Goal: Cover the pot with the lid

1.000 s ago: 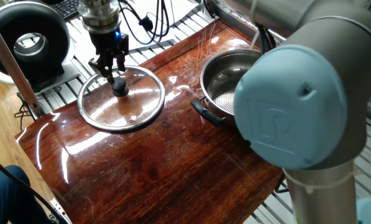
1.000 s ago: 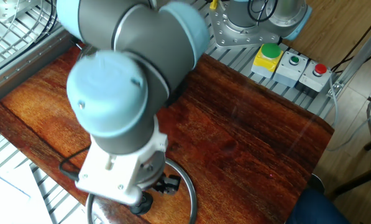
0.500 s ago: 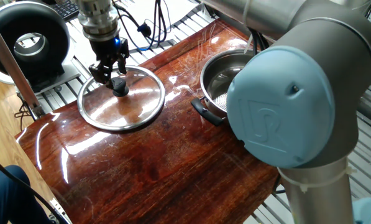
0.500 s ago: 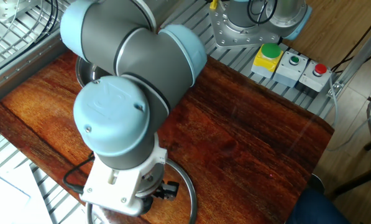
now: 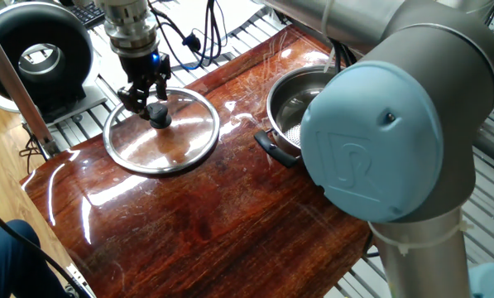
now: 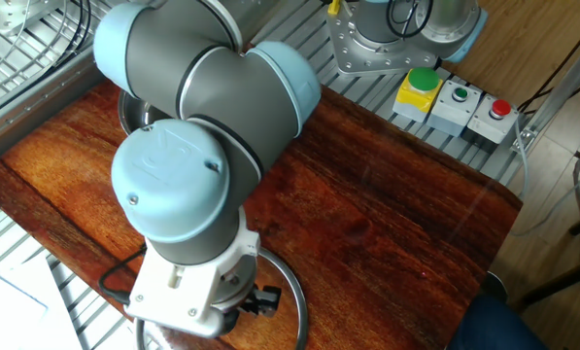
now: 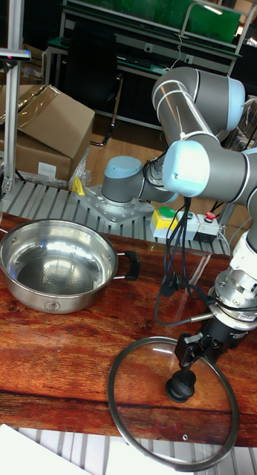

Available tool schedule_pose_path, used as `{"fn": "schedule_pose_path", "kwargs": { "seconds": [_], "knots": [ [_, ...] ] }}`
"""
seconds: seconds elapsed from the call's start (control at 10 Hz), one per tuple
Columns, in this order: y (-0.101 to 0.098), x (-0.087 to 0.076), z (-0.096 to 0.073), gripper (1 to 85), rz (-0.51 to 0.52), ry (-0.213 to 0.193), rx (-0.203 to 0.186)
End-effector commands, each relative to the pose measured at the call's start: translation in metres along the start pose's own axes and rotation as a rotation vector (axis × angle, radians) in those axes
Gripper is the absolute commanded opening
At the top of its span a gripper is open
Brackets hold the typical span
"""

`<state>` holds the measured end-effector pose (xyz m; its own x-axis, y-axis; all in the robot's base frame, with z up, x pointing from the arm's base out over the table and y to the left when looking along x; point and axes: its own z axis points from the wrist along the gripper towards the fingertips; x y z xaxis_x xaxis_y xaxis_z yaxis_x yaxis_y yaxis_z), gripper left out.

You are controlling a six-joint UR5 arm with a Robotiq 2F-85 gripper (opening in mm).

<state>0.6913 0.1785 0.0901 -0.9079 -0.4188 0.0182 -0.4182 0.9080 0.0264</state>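
Though masked in the other fixed view by the arm's pale blue wrist joint [image 6: 178, 194], plainly seen from the tall fixed view: glass lid [image 7: 143, 401] flat on the near part of the red-brown wooden table [image 7: 62, 356], steel rim close to the front edge. Poised just above its black knob [image 7: 180, 386], gripper [image 7: 194, 355] with fingers spread apart, not closed on the knob; impossible to tell whether the fingertips touch it. Farther back and to the left, well apart from the lid, stainless steel pot [image 7: 47, 297], uncovered, showing only its dotted inner bottom, one black handle [image 7: 131, 266] pointing toward the lid's side. Bare wood between lid and pot. In one fixed view, roughly half the pot hidden behind the big elbow joint [image 5: 379, 141]. Beyond the table's far edge, button box [image 7: 173, 226] with green and red buttons, then arm base [image 7: 121, 189] and cardboard boxes [image 7: 47, 126].
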Motion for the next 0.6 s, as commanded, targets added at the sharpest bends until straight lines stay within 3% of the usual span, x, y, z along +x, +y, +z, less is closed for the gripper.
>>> {"fn": "schedule_pose_path", "kwargs": {
  "seconds": [0.0,0.3,0.5],
  "knots": [
    [0.0036,0.0001,-0.0012,61.3,-0.056,-0.001,-0.019],
    [-0.0007,0.0003,-0.0012,61.3,-0.063,0.0,-0.002],
    [-0.004,-0.0037,-0.0012,62.0,-0.13,-0.014,0.011]
  ]
}}
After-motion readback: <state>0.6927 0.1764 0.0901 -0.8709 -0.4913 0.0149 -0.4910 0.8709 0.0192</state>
